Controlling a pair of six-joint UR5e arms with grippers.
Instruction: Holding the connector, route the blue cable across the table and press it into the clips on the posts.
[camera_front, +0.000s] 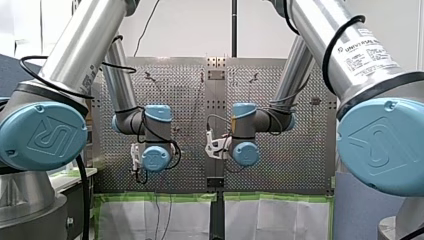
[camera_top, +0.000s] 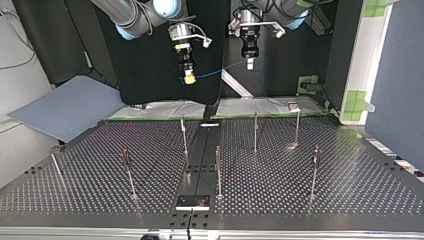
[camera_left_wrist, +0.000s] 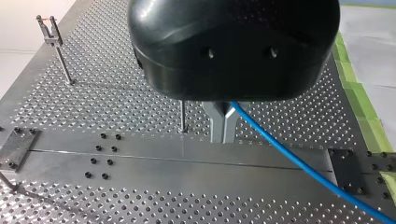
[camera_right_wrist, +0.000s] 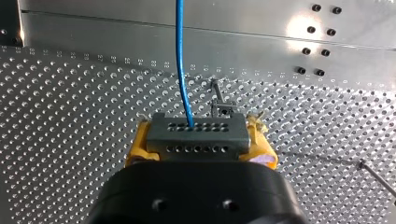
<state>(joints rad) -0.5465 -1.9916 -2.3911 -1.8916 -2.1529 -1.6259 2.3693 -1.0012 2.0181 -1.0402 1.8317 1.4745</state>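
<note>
Two UR5e arms hang high above the perforated tabletop (camera_top: 325, 190) with a cable-routing job yet to start, both poised over the end of the smooth centre rail (camera_top: 199, 160) nearest their bases. My right gripper (camera_top: 189, 79), its yellow pads (camera_right_wrist: 134, 150) showing in its own wrist view, is clamped on the grey connector (camera_right_wrist: 196, 135). The pads sit on the connector's two short ends, so the blue cable (camera_right_wrist: 183, 70) leaves its face freely and runs straight out toward the rail. My left gripper (camera_left_wrist: 223, 128), on the other side of the rail, has its metal fingertips drawn together with the cable emerging from between the fingers near their roots. That hold looks meant to guide the line rather than pinch it hard, though how firmly it bites cannot be told. Between the two grippers the cable crosses above the rail in a shallow, nearly taut run, well clear of everything below. Thin posts (camera_top: 255, 131) with small clips on top stand on both sides of the rail, and none carries the cable. By that measure the pressing work is not yet begun. The pair will probably have to descend together, keeping the span tight, to seat the cable in a first clip.
</note>
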